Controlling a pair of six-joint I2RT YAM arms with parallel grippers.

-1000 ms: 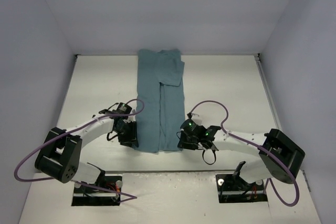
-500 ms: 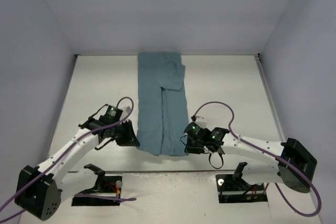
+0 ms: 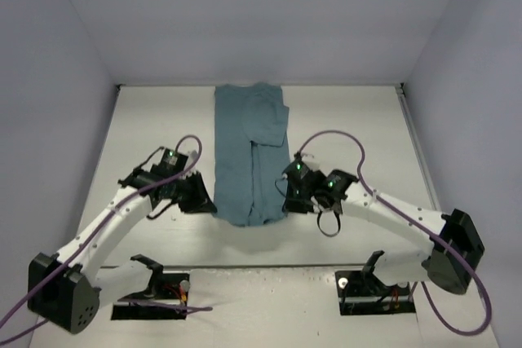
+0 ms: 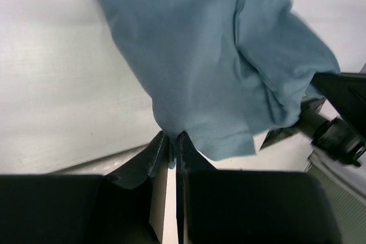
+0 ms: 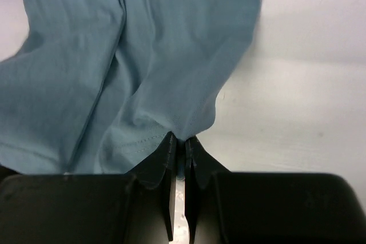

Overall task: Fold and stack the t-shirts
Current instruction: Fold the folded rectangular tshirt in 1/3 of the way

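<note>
Lying long and narrow on the white table (image 3: 359, 120), the teal t-shirt (image 3: 249, 148) could slip free or skew if the arms pull unevenly, since only slivers of hem are pinched. The left gripper (image 4: 170, 142) is clenched on its near-left corner and the right gripper (image 5: 178, 142) on its near-right corner. The cloth fans out directly ahead of both pairs of tips.

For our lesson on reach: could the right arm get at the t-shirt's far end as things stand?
Probably not yet. The right fingers are shut on the near hem of the t-shirt, as are the left fingers. Nothing else stands before the far end; only that grip seems to hold it back.
</note>
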